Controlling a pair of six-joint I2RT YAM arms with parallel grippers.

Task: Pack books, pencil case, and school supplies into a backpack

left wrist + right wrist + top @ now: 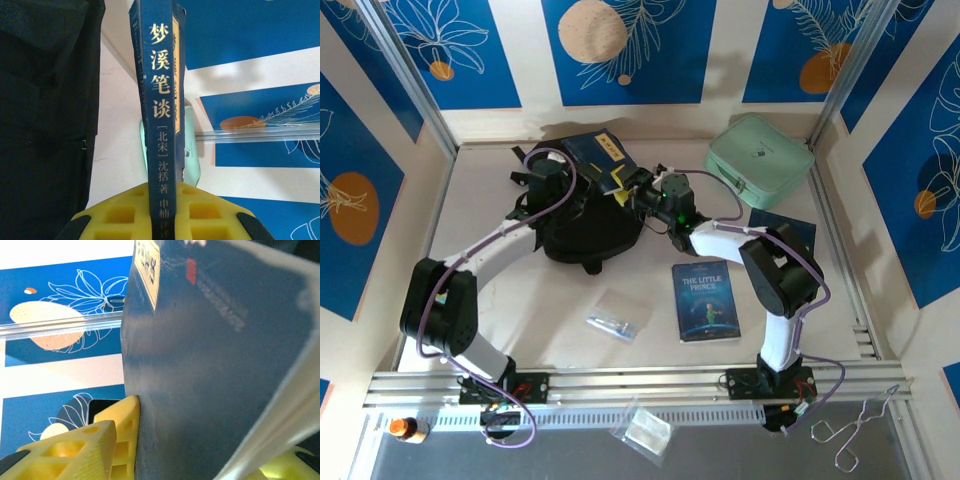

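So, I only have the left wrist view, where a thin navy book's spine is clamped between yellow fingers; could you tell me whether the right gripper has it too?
Observer: In the right wrist view the right gripper straddles the thin navy book with the yellow label: one yellow finger touches its cover, but whether it is clamped I cannot tell.
Operator: Thank you. Where is the book in the scene?
Observer: From the top camera, it is at the far side of the soft black fabric backpack.
Operator: And what is left to pack?
Observer: The dark-blue "The Little Prince" paperback and the small transparent plastic pouch lie outside the backpack, on its near side.
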